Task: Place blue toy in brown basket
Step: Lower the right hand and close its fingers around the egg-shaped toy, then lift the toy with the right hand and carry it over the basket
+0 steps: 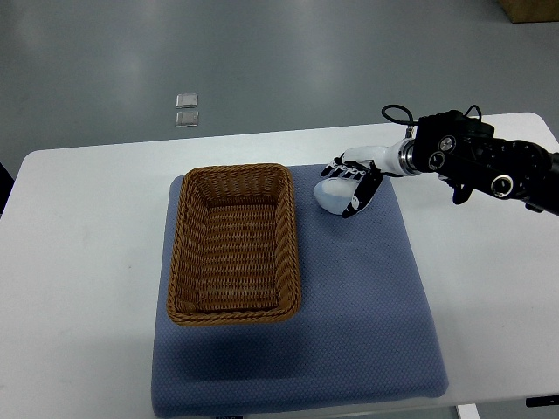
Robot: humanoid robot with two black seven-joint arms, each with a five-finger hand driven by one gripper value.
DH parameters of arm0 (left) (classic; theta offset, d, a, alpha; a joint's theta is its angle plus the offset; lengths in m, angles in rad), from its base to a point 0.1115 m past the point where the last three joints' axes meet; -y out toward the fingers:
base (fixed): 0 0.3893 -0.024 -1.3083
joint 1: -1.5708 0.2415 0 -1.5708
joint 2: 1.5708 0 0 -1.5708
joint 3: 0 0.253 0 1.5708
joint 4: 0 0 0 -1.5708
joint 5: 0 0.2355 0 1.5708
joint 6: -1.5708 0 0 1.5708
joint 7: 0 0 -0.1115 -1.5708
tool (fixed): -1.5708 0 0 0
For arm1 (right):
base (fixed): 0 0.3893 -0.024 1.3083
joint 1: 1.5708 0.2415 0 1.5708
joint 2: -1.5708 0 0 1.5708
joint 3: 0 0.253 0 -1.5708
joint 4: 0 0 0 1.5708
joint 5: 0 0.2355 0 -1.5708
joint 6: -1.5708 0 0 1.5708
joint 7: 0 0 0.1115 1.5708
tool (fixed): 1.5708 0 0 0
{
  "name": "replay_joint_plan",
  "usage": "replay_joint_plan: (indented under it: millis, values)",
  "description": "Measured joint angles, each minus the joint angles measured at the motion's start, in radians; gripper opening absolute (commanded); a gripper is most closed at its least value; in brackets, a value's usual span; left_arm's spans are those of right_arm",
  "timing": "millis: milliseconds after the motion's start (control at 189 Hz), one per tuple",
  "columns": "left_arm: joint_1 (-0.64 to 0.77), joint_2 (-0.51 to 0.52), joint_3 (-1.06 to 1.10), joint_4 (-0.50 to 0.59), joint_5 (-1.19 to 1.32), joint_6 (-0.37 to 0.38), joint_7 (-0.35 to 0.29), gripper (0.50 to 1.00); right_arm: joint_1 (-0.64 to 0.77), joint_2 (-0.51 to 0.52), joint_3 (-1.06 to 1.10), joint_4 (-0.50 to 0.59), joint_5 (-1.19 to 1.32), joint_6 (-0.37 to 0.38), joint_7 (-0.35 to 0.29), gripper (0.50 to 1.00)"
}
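The brown wicker basket (294,253) stands on the left half of a blue mat, and nothing lies in it. The blue toy (328,195) is a pale bluish-white rounded thing just right of the basket's far right corner, at the level of the mat. My right hand (353,185) comes in from the right edge and lies over the toy. Its dark fingers (362,194) curl down around the toy's top and right side. Most of the toy is in plain view under the hand.
The blue mat (367,305) lies on a white table (79,262). The robot's black forearm (489,161) reaches over the table's far right part. Two small clear packets (187,109) lie on the floor beyond the table.
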Motion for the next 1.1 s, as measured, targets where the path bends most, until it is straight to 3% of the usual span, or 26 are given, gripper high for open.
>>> replay_joint_plan:
  millis: [74,143,243,322,570,861,1098]
  values:
    - [0.0,0.0,-0.001,0.0,0.0,0.0,0.0,1.0,-0.009,0.0,0.0,0.0,-0.004,-0.001,0.0,0.858]
    - [0.0,0.0,-0.001,0.0,0.0,0.0,0.0,1.0,-0.014,0.001,-0.001,-0.001,-0.008,-0.002,0.001,0.797]
    - [0.0,0.0,-0.002,0.0,0.0,0.0,0.0,1.0,-0.02,0.001,-0.002,-0.006,-0.02,-0.01,0.003,0.582]
    - [0.0,0.0,-0.004,0.0,0.0,0.0,0.0,1.0,-0.026,0.001,-0.003,-0.01,-0.036,-0.017,0.006,0.513]
    - [0.0,0.0,-0.006,0.0,0.0,0.001,0.0,1.0,-0.01,-0.013,0.0,-0.008,-0.071,-0.014,0.017,0.5]
    - [0.0,0.0,-0.006,0.001,0.0,0.002,0.0,1.0,0.122,-0.058,0.006,0.069,-0.05,0.008,0.017,0.509]
    - [0.0,0.0,-0.008,0.002,0.0,0.002,0.0,1.0,0.201,0.018,0.006,0.094,0.03,0.011,0.016,0.535]
